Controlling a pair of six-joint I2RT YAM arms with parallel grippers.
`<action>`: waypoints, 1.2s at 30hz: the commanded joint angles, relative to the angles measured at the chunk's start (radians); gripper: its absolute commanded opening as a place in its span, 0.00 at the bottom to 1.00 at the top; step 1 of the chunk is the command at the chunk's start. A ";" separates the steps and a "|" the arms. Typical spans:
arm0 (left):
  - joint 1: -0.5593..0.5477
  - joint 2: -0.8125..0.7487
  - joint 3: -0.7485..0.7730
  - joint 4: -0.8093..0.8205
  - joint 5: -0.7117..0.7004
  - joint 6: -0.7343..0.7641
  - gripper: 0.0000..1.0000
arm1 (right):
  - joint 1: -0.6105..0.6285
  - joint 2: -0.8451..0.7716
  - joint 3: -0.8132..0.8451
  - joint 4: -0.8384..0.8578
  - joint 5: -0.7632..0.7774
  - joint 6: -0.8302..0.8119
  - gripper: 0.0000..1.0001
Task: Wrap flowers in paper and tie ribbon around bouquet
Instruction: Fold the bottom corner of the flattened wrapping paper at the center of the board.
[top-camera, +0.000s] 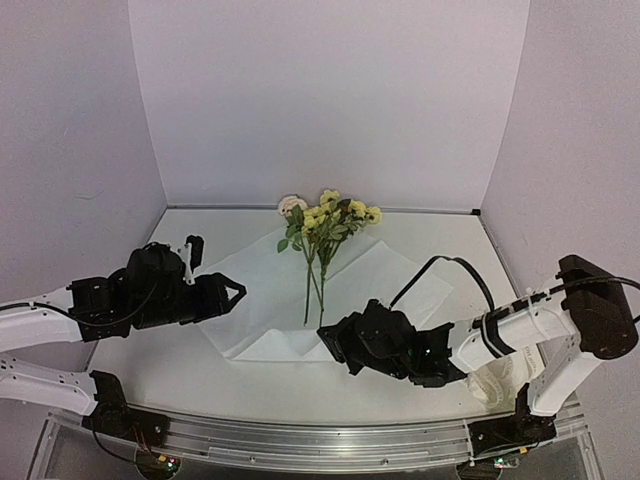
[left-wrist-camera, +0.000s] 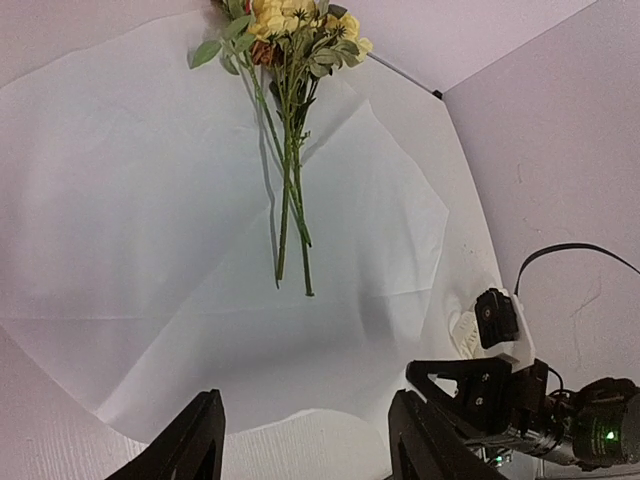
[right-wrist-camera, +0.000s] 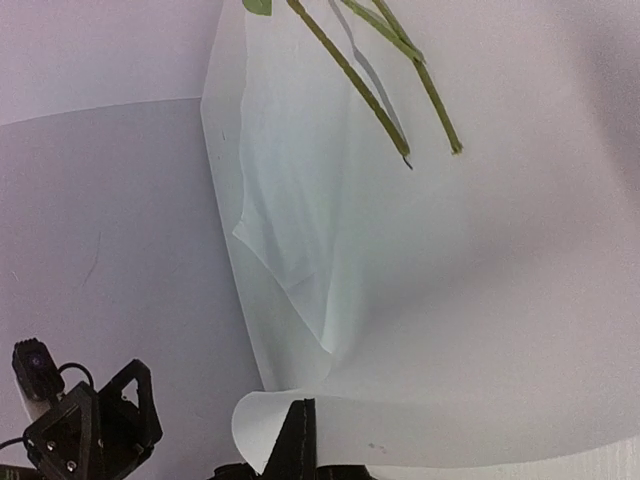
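Observation:
The flowers (top-camera: 325, 222) lie on the middle of the paper (top-camera: 270, 300), with yellow blossoms and a pale rose toward the back wall and thin green stems (right-wrist-camera: 350, 75) pointing at me. The paper is a wide, creased white sheet spread on the table. My right gripper (top-camera: 326, 341) is shut on the paper's near edge, which curls up around the closed fingers (right-wrist-camera: 303, 440). My left gripper (top-camera: 236, 293) hovers open at the sheet's left corner, with nothing between its fingers (left-wrist-camera: 190, 445). The ribbon (top-camera: 492, 382) lies in a loose off-white heap by the right arm.
Pale walls close in the table at the back and on both sides. A metal rail (top-camera: 330, 445) runs along the near edge under the arm bases. A black cable (top-camera: 450, 265) arches over the right arm.

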 joint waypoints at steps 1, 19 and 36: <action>-0.003 0.070 0.120 -0.021 -0.084 0.073 0.59 | -0.124 -0.014 0.098 -0.034 -0.089 -0.077 0.00; 0.252 0.507 0.317 0.091 0.362 0.205 0.46 | -0.442 0.310 0.479 -0.128 -0.435 -0.124 0.00; 0.257 0.688 0.269 0.189 0.684 0.208 0.35 | -0.490 0.432 0.576 -0.154 -0.488 -0.167 0.00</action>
